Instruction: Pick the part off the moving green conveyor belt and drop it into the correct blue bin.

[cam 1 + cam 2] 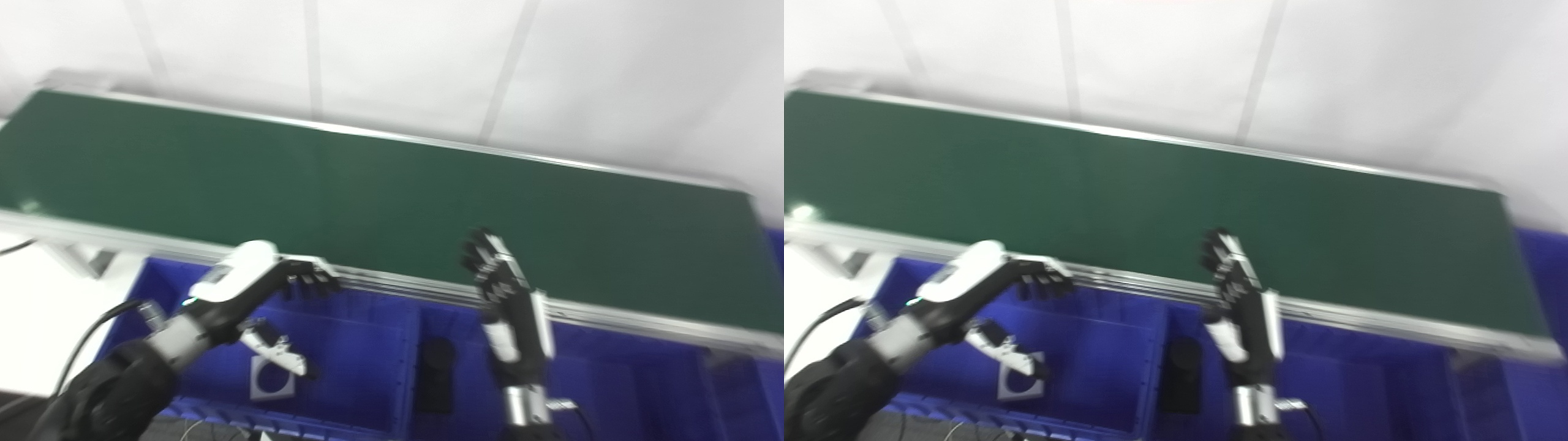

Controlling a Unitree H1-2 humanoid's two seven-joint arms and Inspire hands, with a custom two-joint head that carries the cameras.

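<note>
Conveyor belt [367, 190]: green surface running from the far left corner to the near right; no part is visible anywhere on it.
Left hand [263, 288]: over the left blue bin [361, 367], just short of the belt's near rail; fingers spread and released, grasping nothing.
Bin label [272, 380]: pale card with a round outline, on the left bin's floor below the left hand.
Dark item [436, 373]: lies in the bin right of the left one, by its left wall; too blurred to identify.
Right hand [499, 282]: raised at the belt's near rail, fingers apart, empty.
Part: not in view, so weight, stiffness and where to take hold of it cannot be judged.
</note>
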